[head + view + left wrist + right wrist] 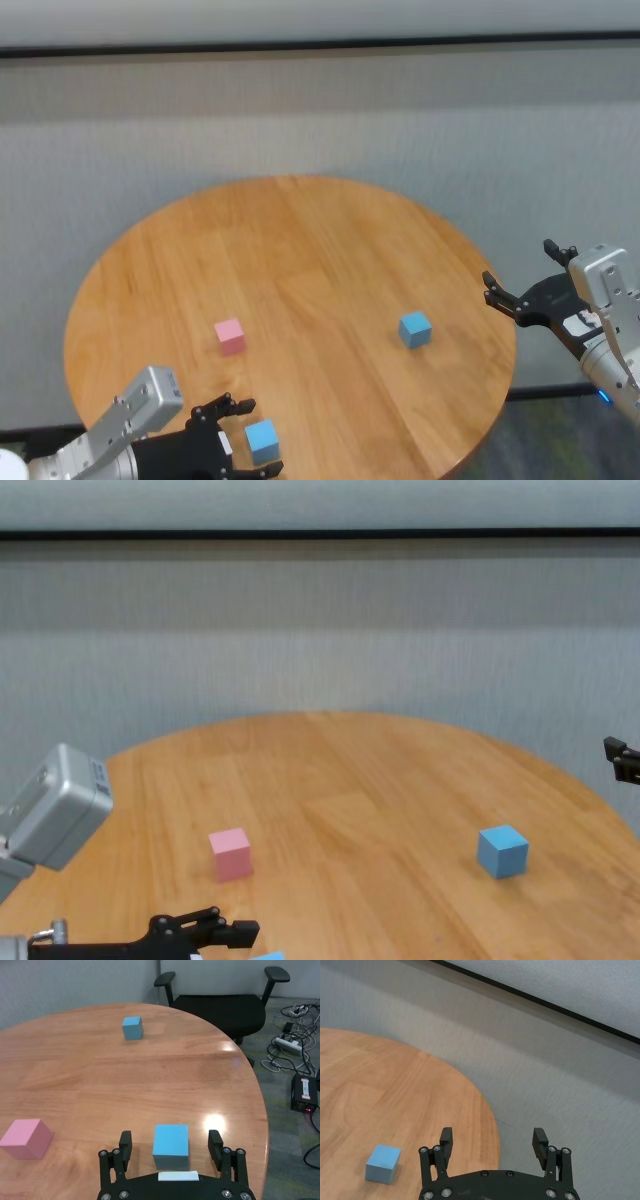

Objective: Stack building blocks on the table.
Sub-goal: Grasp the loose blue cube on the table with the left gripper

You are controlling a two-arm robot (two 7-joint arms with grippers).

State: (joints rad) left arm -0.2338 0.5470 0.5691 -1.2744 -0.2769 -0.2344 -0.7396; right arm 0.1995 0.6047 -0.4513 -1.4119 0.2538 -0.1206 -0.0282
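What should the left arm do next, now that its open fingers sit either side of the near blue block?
Probably close the left gripper on the near blue block. Its fingers stand open on either side of the block, which rests on the table with gaps on both sides. The pink block stands apart nearby, a likely base. The right gripper hangs open beyond the table's edge.

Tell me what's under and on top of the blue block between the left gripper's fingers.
The near blue block sits flat on the table, nothing on top. The left gripper straddles it, open, fingers clear of its sides. Its underside is hidden.
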